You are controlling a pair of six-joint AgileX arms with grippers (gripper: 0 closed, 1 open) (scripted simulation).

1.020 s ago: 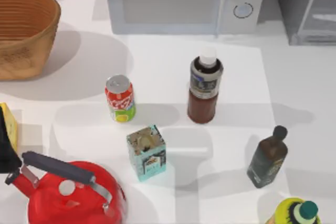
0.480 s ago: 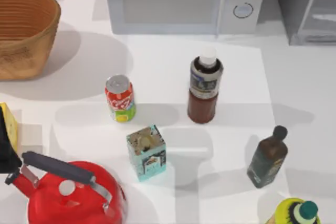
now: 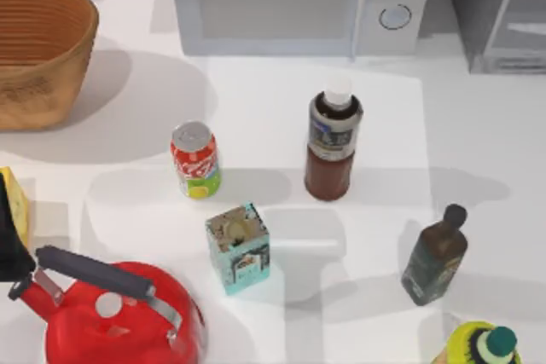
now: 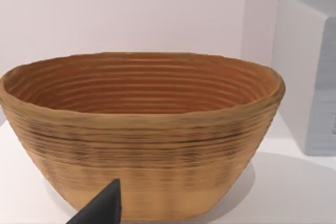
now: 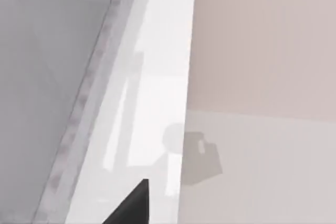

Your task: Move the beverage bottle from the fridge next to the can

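The beverage bottle (image 3: 333, 142) stands upright on my table, right of the can (image 3: 195, 159); I cannot tell either gripper's finger state.

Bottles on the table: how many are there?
3: the beverage bottle mid-table, a dark olive bottle toward the right, a yellow-green bottle cut off at the near right edge.

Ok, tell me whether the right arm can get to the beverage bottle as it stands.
Probably yes. The beverage bottle stands upright in the open, apart from the can, teal carton and olive bottle, so its right side looks free. The right gripper's whereabouts are unclear.
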